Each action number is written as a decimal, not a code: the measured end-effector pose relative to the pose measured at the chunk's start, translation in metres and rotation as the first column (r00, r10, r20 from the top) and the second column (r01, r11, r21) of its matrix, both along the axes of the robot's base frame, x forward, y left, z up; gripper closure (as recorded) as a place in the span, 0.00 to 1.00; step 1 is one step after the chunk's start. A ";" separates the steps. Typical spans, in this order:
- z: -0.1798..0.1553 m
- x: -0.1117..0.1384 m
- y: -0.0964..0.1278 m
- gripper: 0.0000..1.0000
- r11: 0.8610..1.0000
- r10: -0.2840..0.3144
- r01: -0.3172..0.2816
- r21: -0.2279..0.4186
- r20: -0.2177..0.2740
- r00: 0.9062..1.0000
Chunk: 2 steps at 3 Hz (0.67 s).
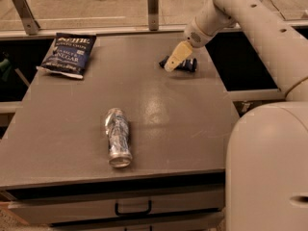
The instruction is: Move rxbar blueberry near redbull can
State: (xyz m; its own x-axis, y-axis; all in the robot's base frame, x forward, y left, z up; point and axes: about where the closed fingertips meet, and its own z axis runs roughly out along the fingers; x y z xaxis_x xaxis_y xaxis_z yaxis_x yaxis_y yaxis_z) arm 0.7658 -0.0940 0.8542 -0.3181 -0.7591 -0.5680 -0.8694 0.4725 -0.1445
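The grey table (192, 129) fills most of the view, and my arm (250, 18) reaches in from the right over its far corner. The blue chip bag (67, 54) lies at the far left. The redbull can (117, 137) lies on its side near the front, shiny end toward the drawer edge. The rxbar blueberry (188, 65) lies flat at the far right, well apart from the can. Its long axis runs roughly left to right along the far edge. My gripper (176, 59) sits right over its left end, and I cannot tell whether it is spread or closed. The bar lies near the right edge, so I judge a glancing contact could skid the thin wrapper off. A clumsy set-down there would not reach the can.
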 end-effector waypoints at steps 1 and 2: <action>-0.014 0.001 0.001 0.19 1.000 -0.013 0.013 0.003 -0.042 0.999; -0.025 -0.006 0.004 0.42 1.000 -0.001 0.001 0.003 -0.082 0.997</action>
